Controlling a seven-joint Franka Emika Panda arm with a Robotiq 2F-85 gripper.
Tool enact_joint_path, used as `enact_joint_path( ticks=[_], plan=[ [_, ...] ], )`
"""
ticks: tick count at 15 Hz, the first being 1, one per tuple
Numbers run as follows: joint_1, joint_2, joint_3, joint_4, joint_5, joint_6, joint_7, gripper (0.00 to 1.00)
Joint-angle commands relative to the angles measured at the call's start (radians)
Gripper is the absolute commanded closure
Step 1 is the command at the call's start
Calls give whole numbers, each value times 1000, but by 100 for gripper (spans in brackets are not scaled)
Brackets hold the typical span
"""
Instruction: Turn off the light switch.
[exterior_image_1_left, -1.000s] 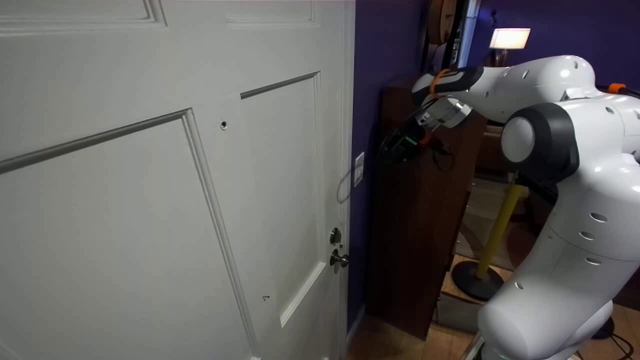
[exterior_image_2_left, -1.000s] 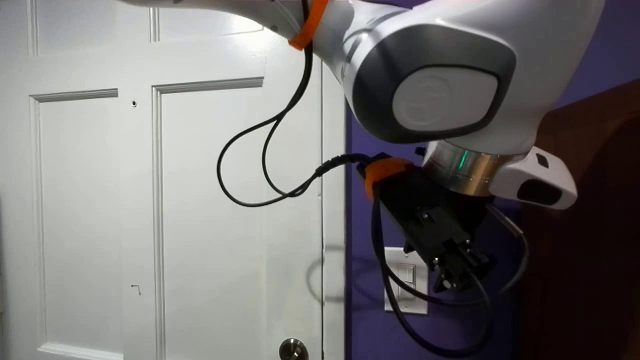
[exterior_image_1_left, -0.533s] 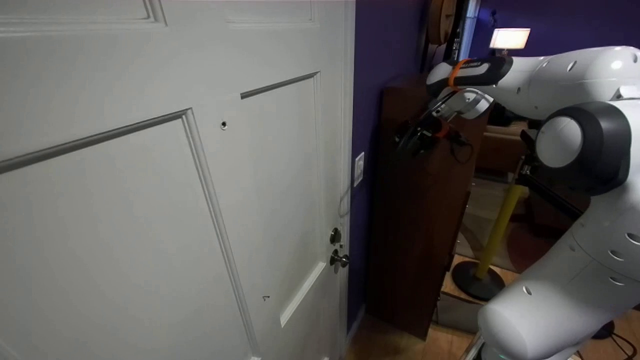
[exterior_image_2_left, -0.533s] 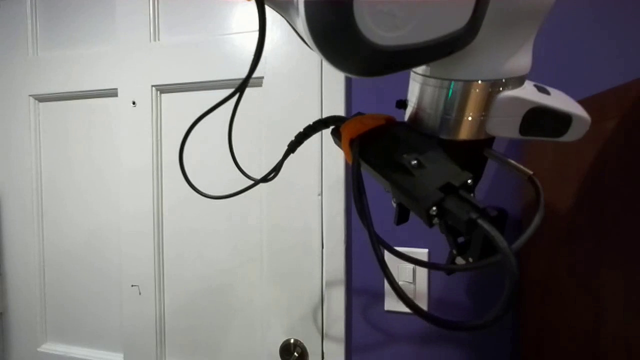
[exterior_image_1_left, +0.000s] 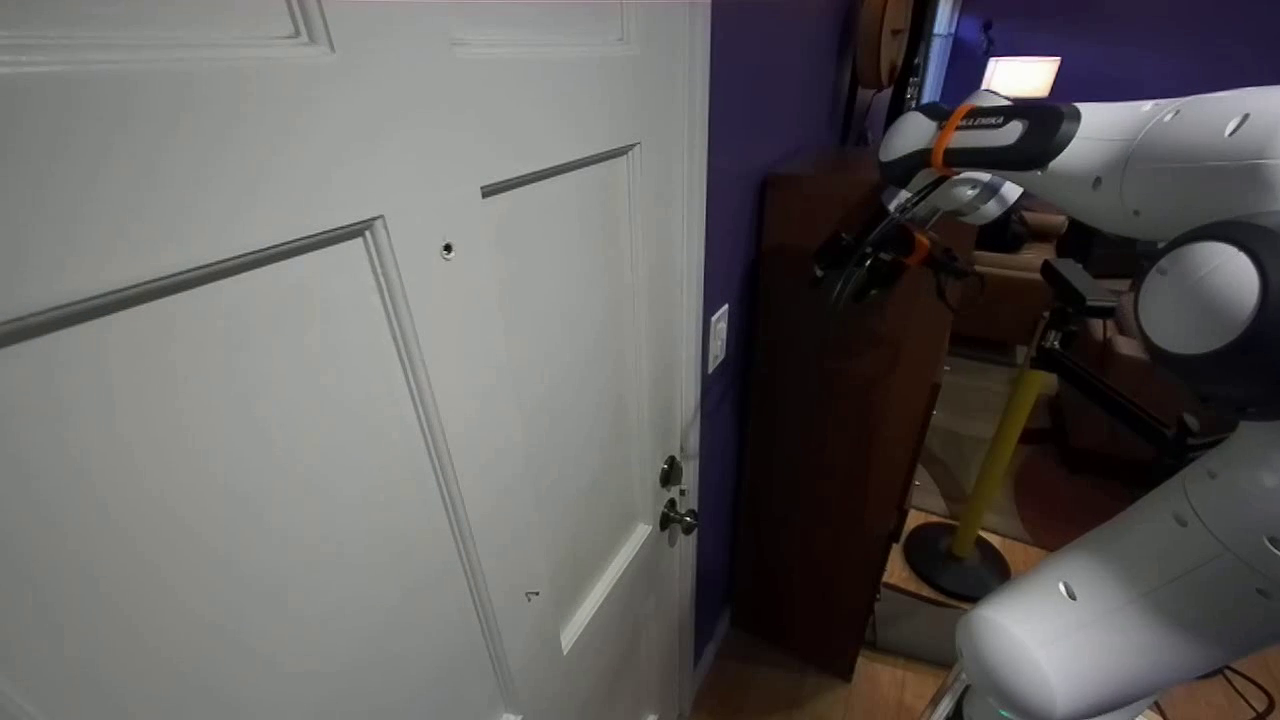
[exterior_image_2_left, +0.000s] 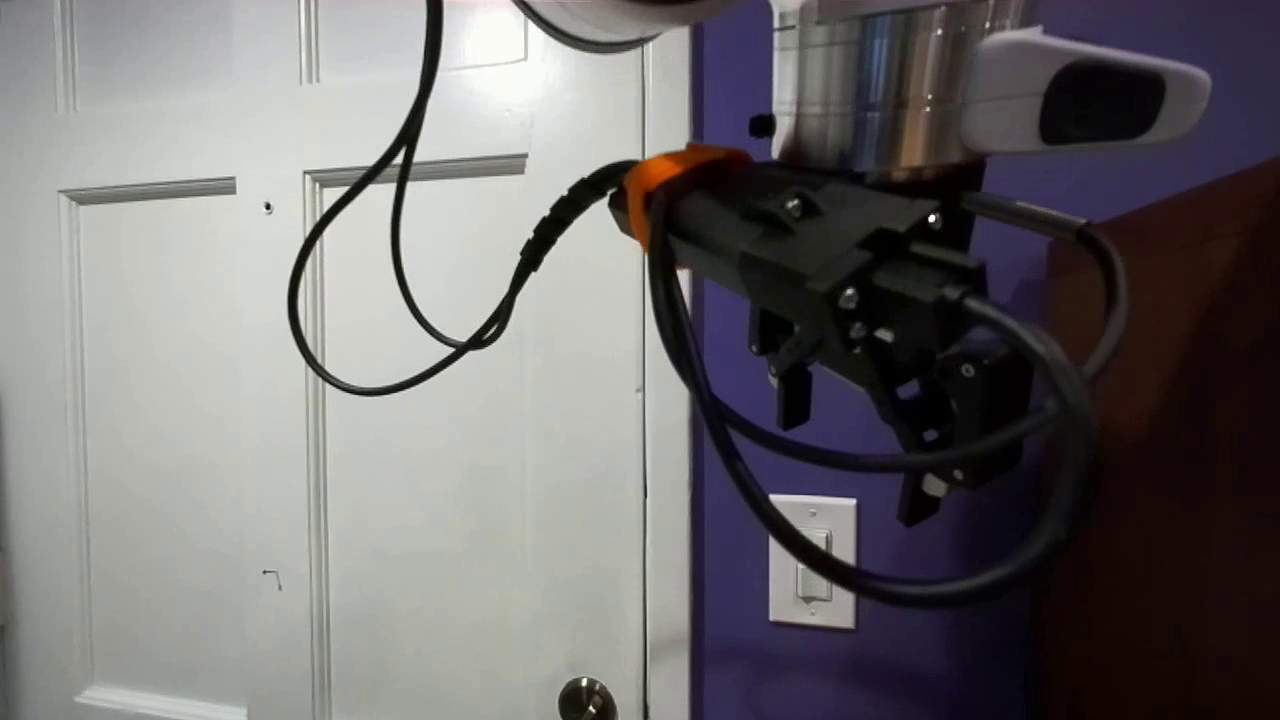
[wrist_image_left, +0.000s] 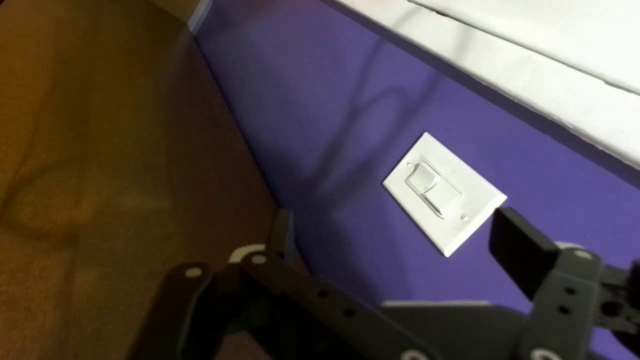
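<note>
Only an exterior view shows cable (exterior_image_2_left: 940, 592) crossing the switch (exterior_image_2_left: 813, 586).

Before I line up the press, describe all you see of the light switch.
The light switch is a white, plastic-looking rectangular plate with one rocker, its halves set at an angle, and a screw near each end. It sits upright on the purple wall, between white door trim and a dark cabinet. In an exterior view a black cable crosses in front; in the wrist view nothing touches it, the open gripper standing clear. I cannot tell whether it is on.
</note>
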Motion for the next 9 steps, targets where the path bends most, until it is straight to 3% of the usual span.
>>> enact_joint_path(
  ticks=[1,2,9],
  plan=[
    [5,-69,-7,-37,-60,-1,39,0],
    [22,-20,-22,0,-30,-2,14,0],
    [26,-16,-26,0,-30,-2,14,0]
  ],
)
